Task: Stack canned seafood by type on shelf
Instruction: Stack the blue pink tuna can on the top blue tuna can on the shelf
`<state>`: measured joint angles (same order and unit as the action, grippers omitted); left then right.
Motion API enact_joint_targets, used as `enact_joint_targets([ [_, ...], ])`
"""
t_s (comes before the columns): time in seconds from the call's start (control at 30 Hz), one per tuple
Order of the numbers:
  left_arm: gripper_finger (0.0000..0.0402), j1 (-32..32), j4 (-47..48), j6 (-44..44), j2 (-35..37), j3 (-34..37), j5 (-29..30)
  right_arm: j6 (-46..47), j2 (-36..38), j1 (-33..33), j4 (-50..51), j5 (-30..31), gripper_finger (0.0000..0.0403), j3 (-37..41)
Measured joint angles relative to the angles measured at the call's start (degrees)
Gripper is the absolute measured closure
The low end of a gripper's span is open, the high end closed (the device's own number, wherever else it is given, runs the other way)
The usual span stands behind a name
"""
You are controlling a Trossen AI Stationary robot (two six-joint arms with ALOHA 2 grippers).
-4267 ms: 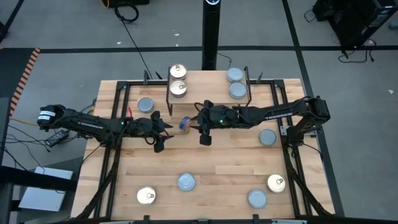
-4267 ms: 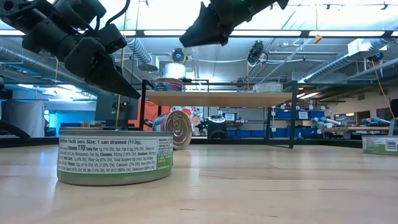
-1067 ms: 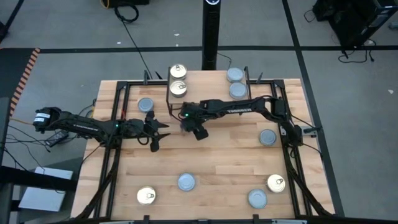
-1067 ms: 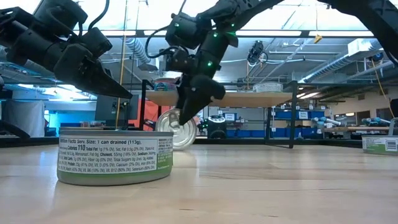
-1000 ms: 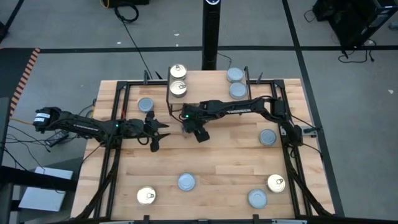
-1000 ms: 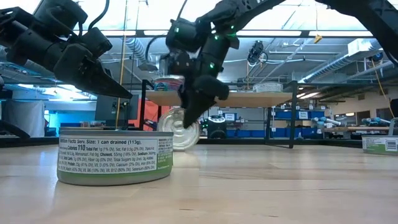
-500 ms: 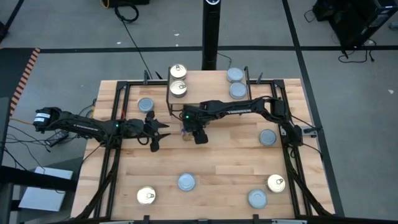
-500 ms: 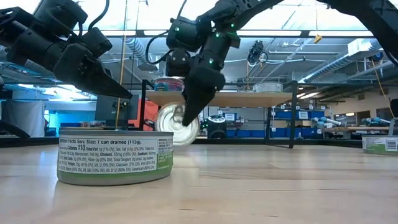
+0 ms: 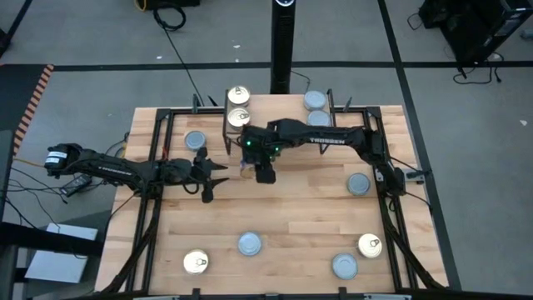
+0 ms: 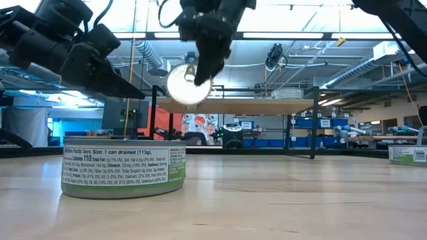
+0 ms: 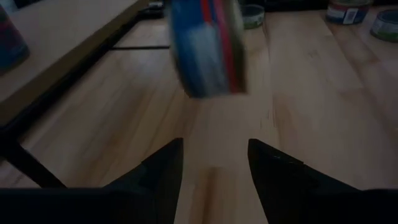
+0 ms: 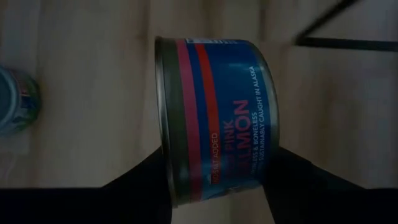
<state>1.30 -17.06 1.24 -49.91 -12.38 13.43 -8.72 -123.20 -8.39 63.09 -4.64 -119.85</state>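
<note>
So my right fingers (image 9: pixel 252 172) are clamped on a blue salmon tin (image 12: pixel 214 121), 1 finger on each flat end, holding it on edge, clear of the table (image 9: pixel 291 217). From the low camera its pale round face (image 10: pixel 189 84) hangs about level with the shelf (image 10: pixel 233 105) plank, toward the shelf's left post. From above, that puts the tin just in front of the shelf, near the end where 2 gold-topped tins (image 9: pixel 239 107) sit one behind the other. The other end of the shelf has 2 blue-grey-topped tins (image 9: pixel 316 111).

My left fingers (image 9: pixel 211 172) are spread apart with nothing between them, hovering in front of the shelf's left end, and their own camera shows the salmon tin (image 11: pixel 206 46) just ahead of the tips.

Loose tins on the table, all relative to the shelf: 1 blue-grey top (image 9: pixel 195 140) off its left end, 1 (image 9: pixel 359 183) off its right end, and 4 more well in front near the table's front edge, 2 gold (image 9: pixel 196 262) and 2 blue-grey (image 9: pixel 250 244). The green-label can (image 10: pixel 124 168) fills the low camera's foreground.
</note>
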Motion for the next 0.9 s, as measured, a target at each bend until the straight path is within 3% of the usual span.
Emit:
enact_joint_targets([
  [0.13,0.0216,0.0,-0.4,1.5,0.0,0.0,0.0,0.4,0.0,-2.1,3.3,5.4,0.0204,-6.9],
  [0.27,0.0216,0.0,-1.1,2.9,0.0,0.0,0.0,5.2,0.1,-6.1,1.8,4.4,0.0204,-12.8],
  [0.6,0.0216,0.0,-3.4,3.2,0.0,0.0,0.0,28.1,-1.2,-22.6,-16.2,-16.3,0.0204,-13.2],
  [0.9,0.0216,0.0,-4.5,3.1,0.0,0.0,0.0,38.6,-5.8,-28.5,-22.8,-24.5,0.0204,-13.1],
])
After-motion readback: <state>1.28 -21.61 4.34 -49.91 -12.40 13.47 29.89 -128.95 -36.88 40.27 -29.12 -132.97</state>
